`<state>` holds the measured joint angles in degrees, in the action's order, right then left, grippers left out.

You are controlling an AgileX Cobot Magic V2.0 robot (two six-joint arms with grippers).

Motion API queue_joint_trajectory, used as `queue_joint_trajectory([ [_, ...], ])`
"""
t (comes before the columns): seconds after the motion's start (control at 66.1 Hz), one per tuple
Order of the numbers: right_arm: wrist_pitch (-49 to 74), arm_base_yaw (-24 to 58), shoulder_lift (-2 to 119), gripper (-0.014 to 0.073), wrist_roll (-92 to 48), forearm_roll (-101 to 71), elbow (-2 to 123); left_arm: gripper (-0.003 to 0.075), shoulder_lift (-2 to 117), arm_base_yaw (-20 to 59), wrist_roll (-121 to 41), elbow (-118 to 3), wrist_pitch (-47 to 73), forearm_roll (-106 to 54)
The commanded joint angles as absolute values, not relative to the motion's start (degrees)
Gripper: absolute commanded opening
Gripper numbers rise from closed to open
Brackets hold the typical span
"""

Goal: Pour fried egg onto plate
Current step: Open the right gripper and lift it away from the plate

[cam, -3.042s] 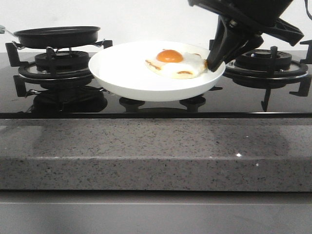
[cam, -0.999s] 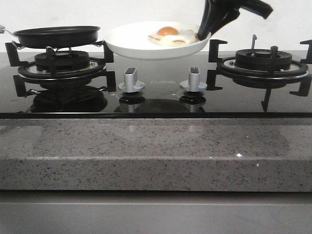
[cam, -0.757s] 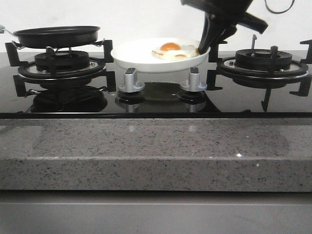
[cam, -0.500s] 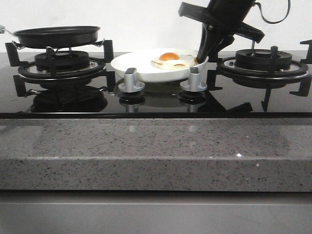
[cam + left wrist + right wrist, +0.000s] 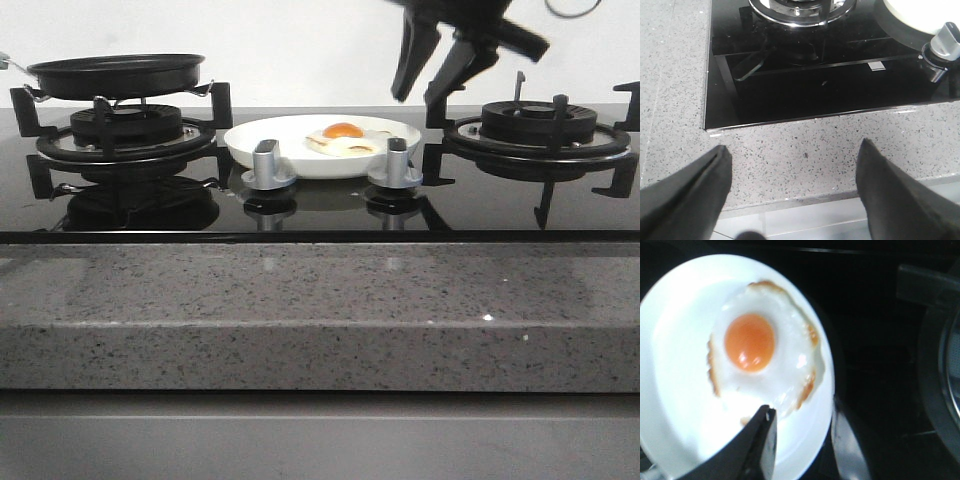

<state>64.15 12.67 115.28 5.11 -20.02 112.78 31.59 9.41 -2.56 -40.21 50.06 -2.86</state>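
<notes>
Front view: right pincer [image 5: 428,82] spread above plate [image 5: 250,143].

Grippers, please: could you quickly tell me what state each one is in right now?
Left gripper: open, holding nothing, over the counter edge.
Right gripper: open, just above the plate, holding nothing.

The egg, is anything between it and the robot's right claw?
Nothing visible is. The right gripper hangs open just above the plate's right rim, and the egg lies bare on the plate under it. The two stove knobs stand in front of the plate, not between them.
</notes>
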Motion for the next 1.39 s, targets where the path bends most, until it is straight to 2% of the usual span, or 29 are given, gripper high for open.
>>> queue_joint_trajectory([
  [0.0, 64.6, 12.3, 108.8, 0.0308, 4.6, -21.3, 113.6, 0.0514, 31.6, 9.9, -2.1, -41.7, 46.0, -3.2],
  [0.167, 63.1, 12.4, 100.8, 0.0308, 4.0, -18.6, 104.3, 0.0514, 31.6, 9.9, -2.1, -41.7, 46.0, -3.2],
  [0.394, 55.6, 12.4, 83.4, 0.0308, 1.7, -18.1, 83.4, 0.0514, 31.6, 9.9, -2.1, -41.7, 46.0, -3.2],
  [0.605, 54.8, 12.4, 67.5, 0.0308, 1.1, -16.0, 69.1, 0.0514, 31.6, 9.9, -2.1, -41.7, 46.0, -3.2],
  [1.09, 50.4, 12.4, 38.8, 0.0308, 1.1, -14.4, 46.0, 0.0514, 31.6, 9.9, -2.1, -41.7, 46.0, -3.2],
  [1.377, 50.3, 12.4, 32.2, 0.0308, 1.1, -14.4, 39.7, 0.0514, 31.6, 9.9, -2.1, -41.7, 46.0, -3.2],
])
